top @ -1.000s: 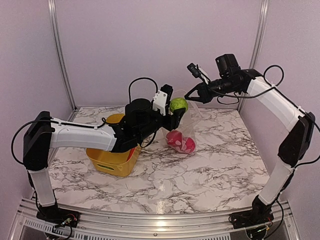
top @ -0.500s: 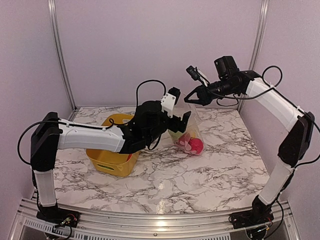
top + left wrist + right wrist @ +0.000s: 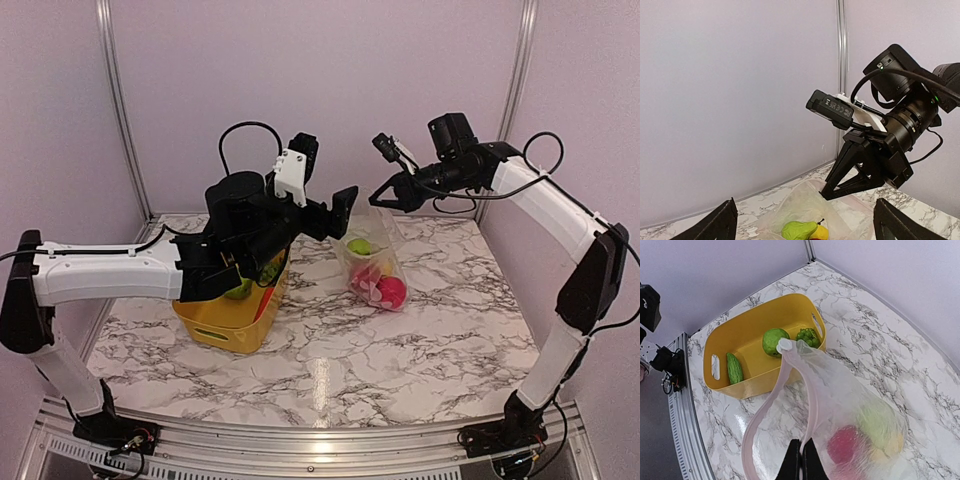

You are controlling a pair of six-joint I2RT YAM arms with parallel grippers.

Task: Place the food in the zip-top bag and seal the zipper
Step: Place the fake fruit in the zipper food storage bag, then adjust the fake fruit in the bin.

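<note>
Wide open and empty, the left pincer hangs between the yellow bin and the bag. The right pincer is clenched on the bag's pink rim, holding the mouth up with some food inside. More green pieces lie in the bin, down-left of the left pincer, which is the nearer arm.

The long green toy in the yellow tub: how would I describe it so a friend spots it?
Look in the yellow rectangular plastic bin on the marble table. The long green toy vegetable lies alone at one end; the round green toy fruit and green toy grapes sit at the other. Only it is slim and bumpy.
</note>
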